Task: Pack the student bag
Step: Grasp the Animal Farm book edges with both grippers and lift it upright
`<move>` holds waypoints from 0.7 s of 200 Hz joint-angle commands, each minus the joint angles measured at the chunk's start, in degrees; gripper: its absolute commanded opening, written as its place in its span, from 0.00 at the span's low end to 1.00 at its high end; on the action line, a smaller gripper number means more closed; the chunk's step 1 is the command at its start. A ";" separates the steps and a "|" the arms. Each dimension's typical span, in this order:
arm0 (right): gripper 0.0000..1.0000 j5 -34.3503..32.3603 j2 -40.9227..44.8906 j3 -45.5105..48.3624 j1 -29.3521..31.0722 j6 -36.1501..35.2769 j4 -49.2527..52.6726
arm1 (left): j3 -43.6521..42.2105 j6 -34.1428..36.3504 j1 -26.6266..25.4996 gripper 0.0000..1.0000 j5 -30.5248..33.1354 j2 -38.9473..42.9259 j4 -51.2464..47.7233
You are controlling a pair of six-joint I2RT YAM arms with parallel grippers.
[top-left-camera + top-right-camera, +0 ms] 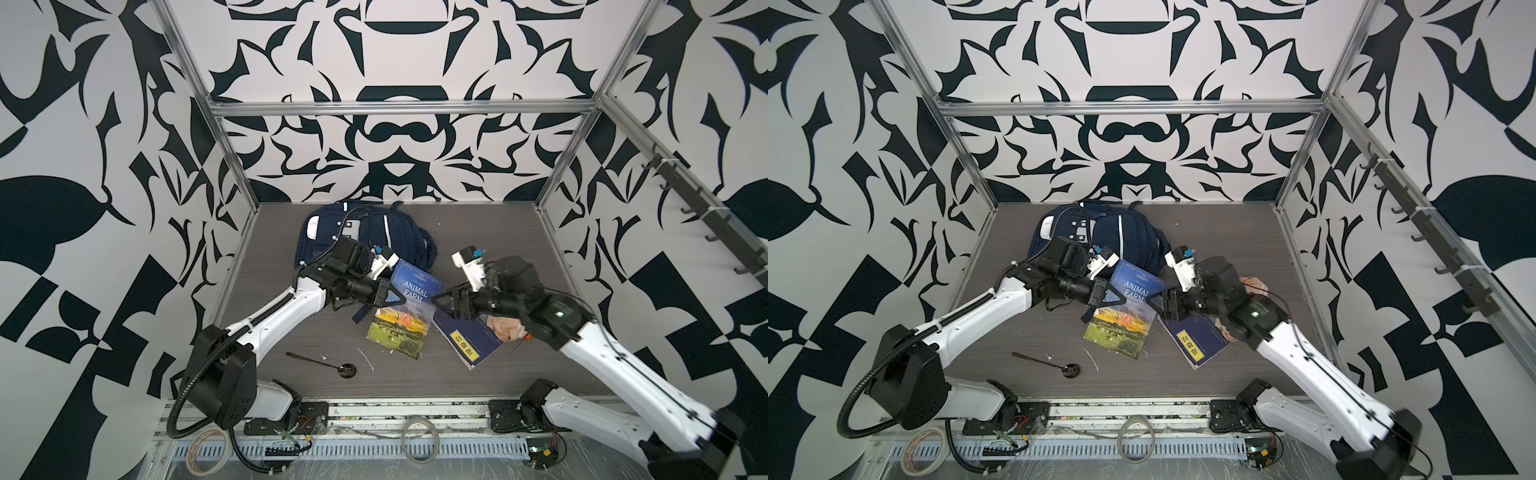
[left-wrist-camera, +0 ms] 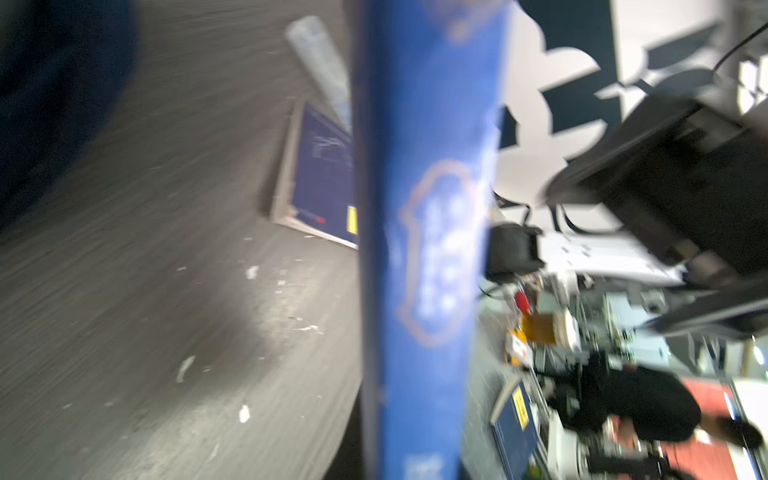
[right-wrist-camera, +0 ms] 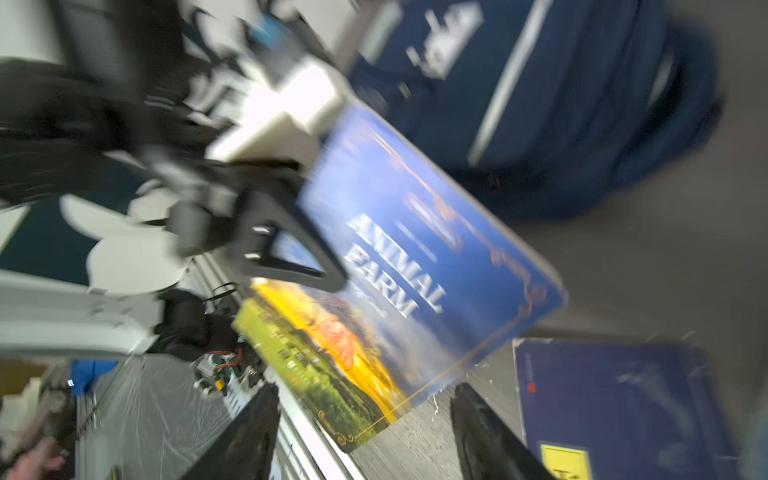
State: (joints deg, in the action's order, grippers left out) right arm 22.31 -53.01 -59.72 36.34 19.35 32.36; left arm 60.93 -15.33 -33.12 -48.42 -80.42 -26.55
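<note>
Pinched Animal Farm book (image 1: pixel 415 291) by one edge in closed left gripper (image 1: pixel 397 298), right gripper (image 1: pixel 438 302) parted, empty. Might twist, slip out before student bag (image 1: pixel 405 237).

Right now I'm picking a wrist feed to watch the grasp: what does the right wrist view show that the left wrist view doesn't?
Right wrist only: the Animal Farm book showing its front cover, the left end effector clamped on its edge, the student bag with its stripe, the right end effector with jaws open. Left wrist only: that book edge-on as a blue strip, and the right arm. Both: the book and the yellow-labelled navy book.
</note>
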 commanded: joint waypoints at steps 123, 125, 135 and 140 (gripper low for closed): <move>0.70 11.92 -14.92 -20.06 -0.65 -21.48 21.42 | 10.90 17.54 -7.34 0.00 -11.97 4.08 -29.48; 0.70 12.03 -14.86 -20.19 -0.72 -21.60 21.60 | 10.82 17.53 -7.36 0.00 -11.96 4.17 -29.52; 0.69 12.83 -14.74 -20.66 -0.90 -22.42 22.78 | 10.88 17.48 -7.70 0.00 -11.75 4.50 -29.79; 0.69 13.39 -14.87 -20.82 -1.15 -22.95 23.47 | 10.96 17.44 -7.90 0.00 -11.59 4.53 -29.79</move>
State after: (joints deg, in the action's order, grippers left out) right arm 32.67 -68.55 -77.38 35.90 0.08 52.49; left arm 71.24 -0.08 -40.62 -57.25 -78.00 -53.04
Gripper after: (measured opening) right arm 0.695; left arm 0.116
